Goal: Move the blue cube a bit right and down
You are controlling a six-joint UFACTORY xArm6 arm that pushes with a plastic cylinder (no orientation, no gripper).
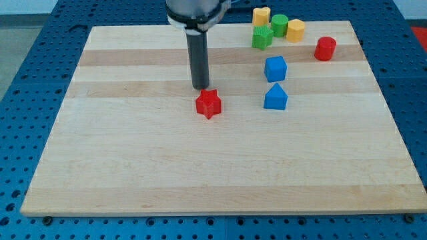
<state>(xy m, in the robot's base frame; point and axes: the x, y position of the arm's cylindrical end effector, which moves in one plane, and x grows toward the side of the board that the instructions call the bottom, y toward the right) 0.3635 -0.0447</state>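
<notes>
Nearest the view's bottom, the pale wooden board (pixel 200 180) lies bare across its lower half, resting on a blue perforated table (pixel 27 80). Farther up, close to the board's middle, sits a red star-shaped block (pixel 208 103), and my tip (pixel 200 87) stands just above its upper left corner, very near it; whether the two touch cannot be told. The rod carries no jaws, so it holds nothing and only stands upright over the board. To the view's right of the star, well apart from it, a blue block with a peaked, house-like top (pixel 275 97) rests on the board, and just above that sits the blue cube (pixel 275 69), separate from it by a narrow gap and well to the right of my tip. Higher and farther right, a red cylinder (pixel 325 49) stands alone near the board's right edge. At the view's top, four blocks cluster together: a green star-shaped block (pixel 262 37), a green cylinder (pixel 279 25) just beside it, a yellow block (pixel 295 30) on the cylinder's right, and another yellow block (pixel 261 15) at the board's top edge.
</notes>
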